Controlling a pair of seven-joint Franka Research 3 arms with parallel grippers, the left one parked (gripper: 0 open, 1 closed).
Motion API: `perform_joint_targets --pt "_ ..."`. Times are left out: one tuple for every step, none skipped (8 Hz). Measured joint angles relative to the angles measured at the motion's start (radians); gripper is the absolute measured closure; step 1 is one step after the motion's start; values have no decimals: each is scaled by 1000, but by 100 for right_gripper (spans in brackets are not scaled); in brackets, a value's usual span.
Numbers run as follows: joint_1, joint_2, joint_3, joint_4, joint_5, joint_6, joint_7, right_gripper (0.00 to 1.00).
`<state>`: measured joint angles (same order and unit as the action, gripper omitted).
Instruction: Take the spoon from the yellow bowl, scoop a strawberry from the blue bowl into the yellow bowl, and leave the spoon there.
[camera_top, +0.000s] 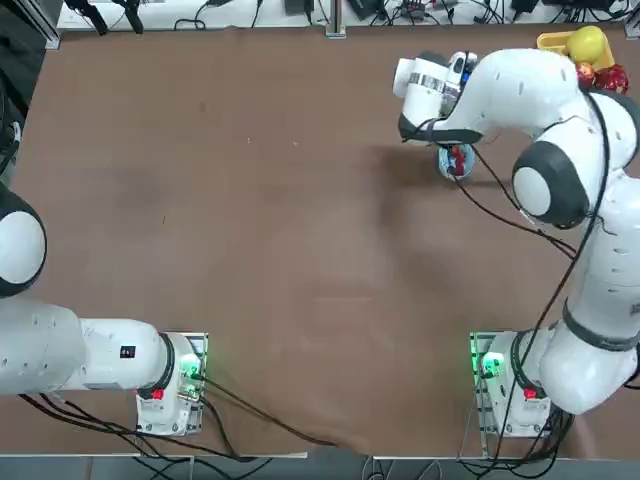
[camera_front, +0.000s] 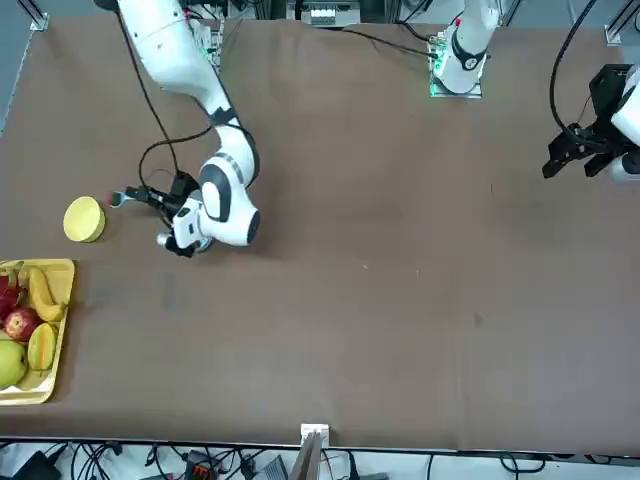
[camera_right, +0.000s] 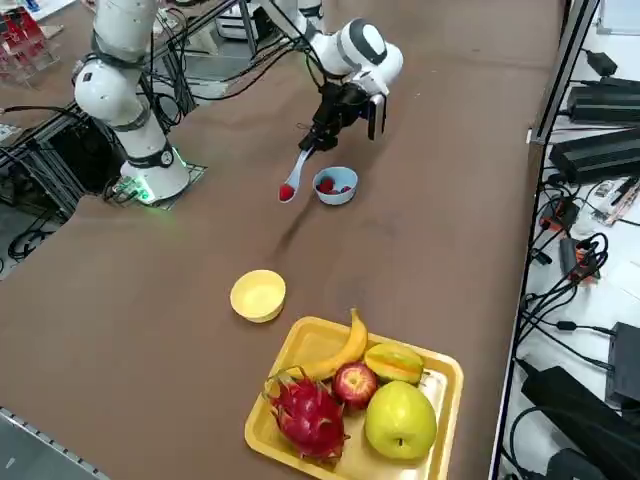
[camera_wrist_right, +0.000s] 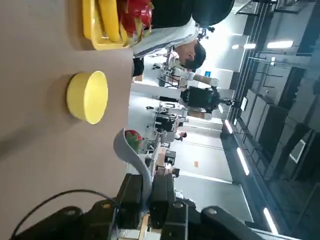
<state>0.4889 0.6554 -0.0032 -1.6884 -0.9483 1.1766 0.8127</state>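
Nearest the side camera sits the fruit tray (camera_right: 440, 385), holding one banana, one dragon fruit, one apple, one green fruit and one orange-yellow fruit. Beyond it stands the single yellow bowl (camera_right: 258, 295), bare inside. My end effector (camera_right: 318, 137) is clamped tight on the spoon (camera_right: 296, 172), which hangs above the worktop (camera_right: 150, 330) just beside the blue bowl (camera_right: 336, 186), carrying one strawberry (camera_right: 287, 192). Two more strawberries lie in the blue bowl; the side view shows that. From overhead my arm hides part of the blue bowl. My wrist camera shows the spoon's bowl from behind, with the red fruit peeking past it.
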Motion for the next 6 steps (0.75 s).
perform_joint_targets --pt "-25 -14 0 -38 -20 36 0 88" --pt "-54 -24 0 -74 -41 78 0 88" --pt "-84 -30 0 -107 -61 122 0 88" --pt "-115 -39 0 -142 -79 168 -8 88" --pt "-145 -48 0 -171 -92 205 -36 88" --pt "-170 -54 0 -184 -98 230 -85 88"
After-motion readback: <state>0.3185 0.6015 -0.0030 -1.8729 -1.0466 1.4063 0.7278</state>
